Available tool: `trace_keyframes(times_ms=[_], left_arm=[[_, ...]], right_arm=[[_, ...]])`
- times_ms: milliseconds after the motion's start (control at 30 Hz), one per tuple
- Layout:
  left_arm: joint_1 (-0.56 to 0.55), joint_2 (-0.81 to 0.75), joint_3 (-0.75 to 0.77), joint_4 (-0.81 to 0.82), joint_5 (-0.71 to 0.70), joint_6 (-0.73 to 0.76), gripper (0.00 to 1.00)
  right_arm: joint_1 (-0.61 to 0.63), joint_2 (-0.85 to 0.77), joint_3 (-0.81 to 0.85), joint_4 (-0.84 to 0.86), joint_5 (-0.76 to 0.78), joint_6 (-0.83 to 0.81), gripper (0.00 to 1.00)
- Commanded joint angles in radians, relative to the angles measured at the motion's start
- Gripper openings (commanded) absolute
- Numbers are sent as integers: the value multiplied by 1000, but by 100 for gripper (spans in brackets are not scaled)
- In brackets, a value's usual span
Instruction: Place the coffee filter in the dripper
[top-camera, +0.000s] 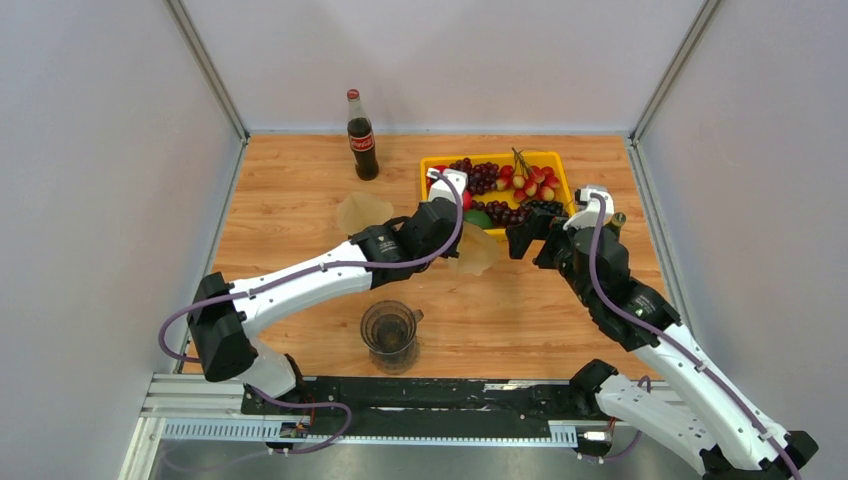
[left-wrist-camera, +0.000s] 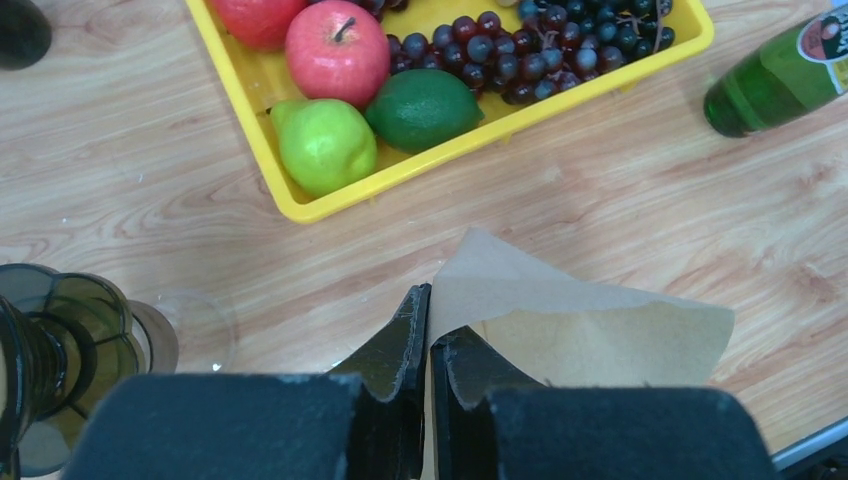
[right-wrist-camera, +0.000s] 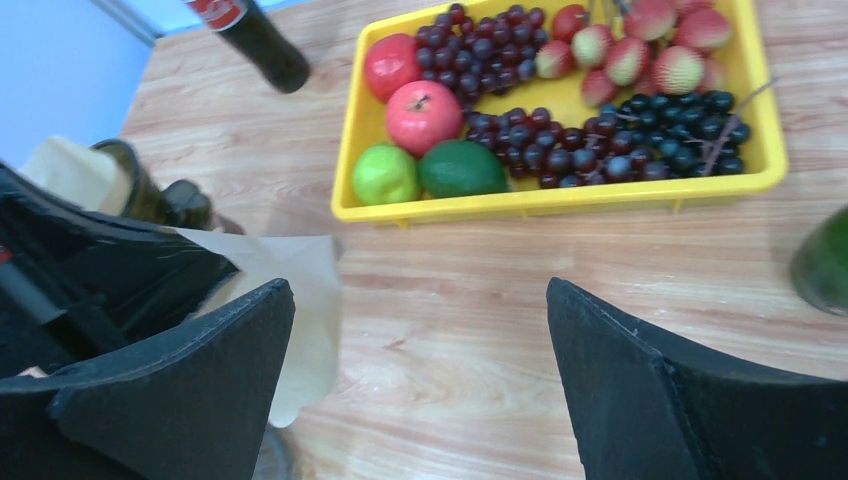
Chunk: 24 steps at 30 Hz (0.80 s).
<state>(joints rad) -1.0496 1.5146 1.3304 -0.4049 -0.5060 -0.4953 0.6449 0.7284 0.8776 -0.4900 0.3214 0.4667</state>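
The brown paper coffee filter hangs above the middle of the table, and my left gripper is shut on its edge. In the left wrist view the black jaws pinch the filter, which fans out to the right. The dripper, a dark ribbed glass cone with a handle, stands near the table's front edge, below and left of the held filter; it also shows at the left edge of the left wrist view. My right gripper is open just right of the filter, its fingers wide apart over bare wood.
A second filter stands in a dark glass holder behind the left arm. A yellow tray of grapes, apples and limes sits at the back. A cola bottle stands at the back left. A green bottle lies right of the tray.
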Motion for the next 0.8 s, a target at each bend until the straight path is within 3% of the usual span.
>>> trace_keyframes(times_ms=[0,200,400,767], left_arm=[[46,-57,23,-22,64,-29,9],[122,-112,10,-41,280,-57,9],[157,-214,8,-168,349,-83,9],[158,-421,50,-669,367,-108,10]], right_arm=[[-6,2,-27,23,176,41,100],[-31,74,-74,15,213,59,100],[-42,100,-97,15,223,61,100],[-42,82,-129,14,209,53,100]])
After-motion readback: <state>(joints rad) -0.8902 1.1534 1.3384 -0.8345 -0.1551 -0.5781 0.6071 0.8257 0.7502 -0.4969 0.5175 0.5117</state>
